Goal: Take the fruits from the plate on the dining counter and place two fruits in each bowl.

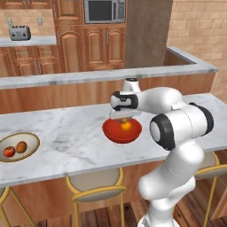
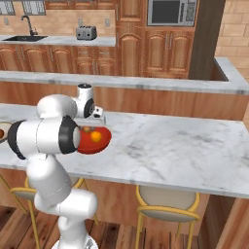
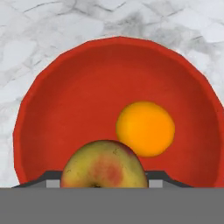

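Observation:
My gripper [image 1: 124,118] hangs just over the glossy red bowl [image 1: 111,133] on the marble dining counter [image 1: 66,133], shut on the small olive-brown fruit [image 3: 104,164]. That fruit sits low between the finger tips in the hand view, above the red bowl [image 3: 65,87]. A bright orange [image 3: 145,129] lies inside the bowl, and the same orange [image 1: 127,127] shows under the hand in the left base view. The tan bowl [image 1: 33,138] at the counter's left end holds the red apple [image 1: 9,151] and the brownish-orange fruit [image 1: 21,146]. The black-rimmed plate is out of view.
A raised marble ledge [image 1: 88,77] runs behind the dining counter. Gold-framed stools [image 1: 95,186] stand under its front edge. Wooden cabinets, a microwave [image 1: 104,11] and a toaster [image 1: 20,32] are far behind. Bare marble [image 2: 175,146] stretches right of the red bowl.

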